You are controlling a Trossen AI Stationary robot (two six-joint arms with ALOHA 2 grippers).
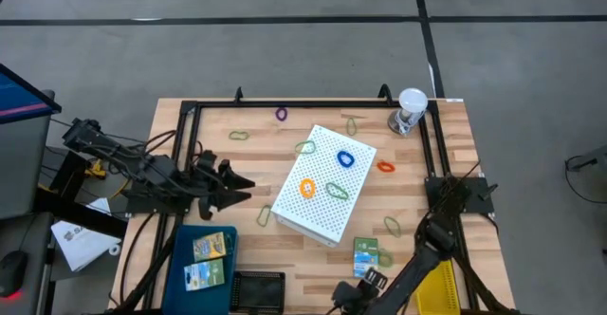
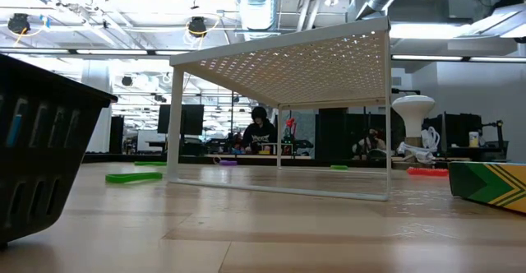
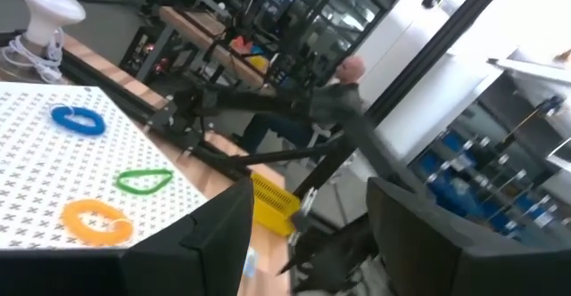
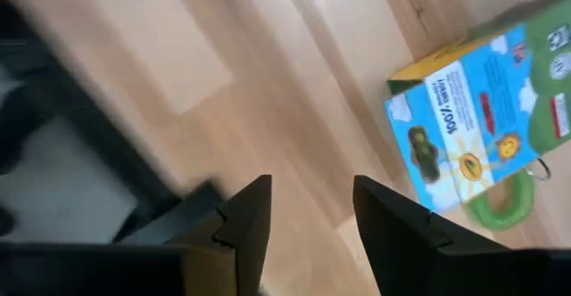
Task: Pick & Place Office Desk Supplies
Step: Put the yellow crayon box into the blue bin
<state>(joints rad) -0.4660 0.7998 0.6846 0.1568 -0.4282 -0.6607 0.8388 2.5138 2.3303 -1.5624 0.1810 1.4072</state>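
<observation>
My left gripper (image 1: 245,188) (image 3: 308,234) is open and empty, just left of the big white perforated box (image 1: 324,184). Blue (image 1: 345,158), orange (image 1: 307,188) and green (image 1: 337,191) rubber bands lie on the box's top. My right gripper (image 1: 341,299) (image 4: 312,207) is open and empty above the near edge, beside a small green card box (image 1: 366,256) (image 4: 477,118) that lies flat on the table. Two crayon boxes (image 1: 209,260) lie in a blue bin (image 1: 185,244). More bands lie on the wood: purple (image 1: 282,114), orange (image 1: 385,166), olive (image 1: 392,225), green (image 1: 264,216).
A small white lamp with a cord stands at the far right corner. A black basket (image 1: 258,291) (image 2: 41,141) sits at the near edge beside the bin. A black frame (image 1: 313,103) borders the table. A person sits far off in the room (image 2: 260,133).
</observation>
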